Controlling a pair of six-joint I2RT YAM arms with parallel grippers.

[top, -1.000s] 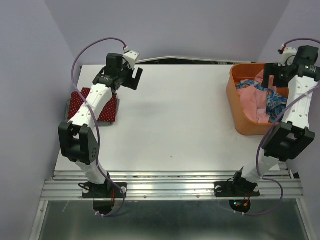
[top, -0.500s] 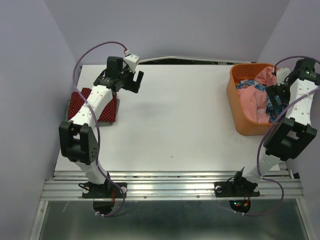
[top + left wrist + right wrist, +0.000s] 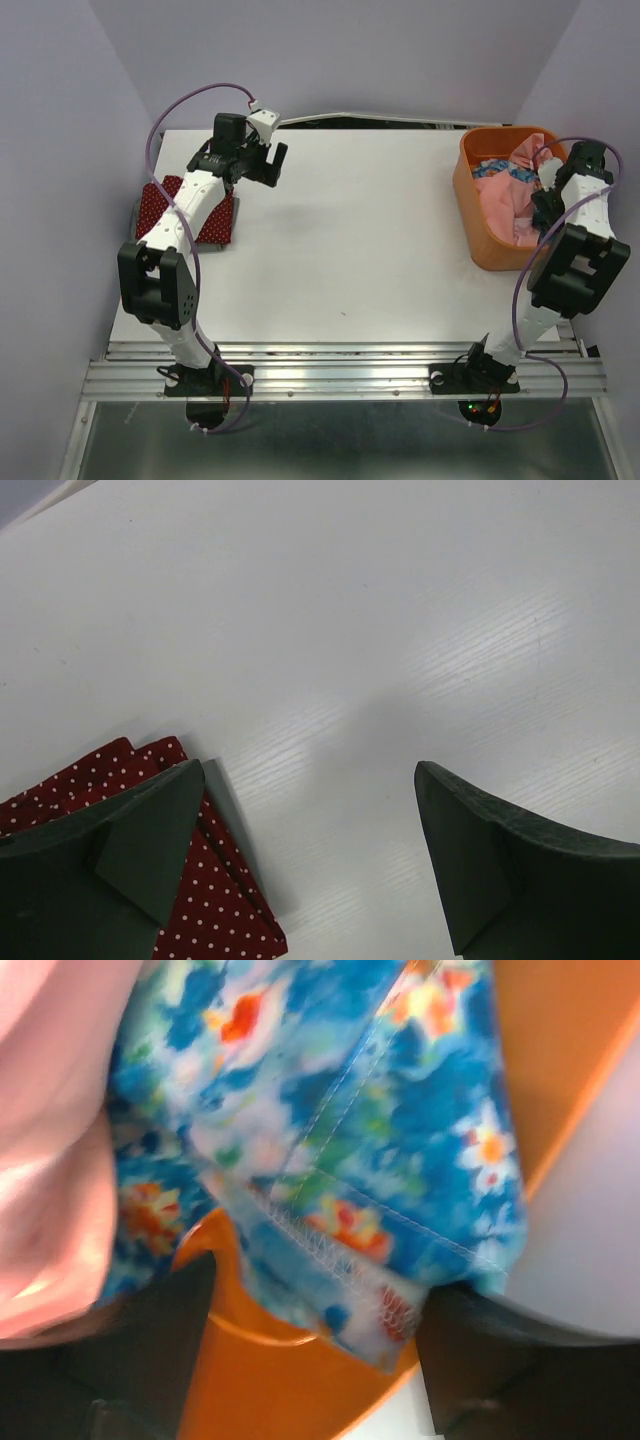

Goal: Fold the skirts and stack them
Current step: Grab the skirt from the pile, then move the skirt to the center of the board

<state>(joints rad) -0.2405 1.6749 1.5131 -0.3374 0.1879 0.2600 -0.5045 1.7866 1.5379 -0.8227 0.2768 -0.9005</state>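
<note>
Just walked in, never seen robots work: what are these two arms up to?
They are folding and stacking skirts. The right gripper is down in the orange bin, its open jaws around an edge of the blue flowered skirt. The left gripper hovers open over the table, next to a folded red dotted skirt.

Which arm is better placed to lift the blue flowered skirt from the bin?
Right. The right gripper is inside the orange bin, jaws straddling the blue flowered skirt. The left gripper hangs open near the red dotted skirt, across the table.
</note>
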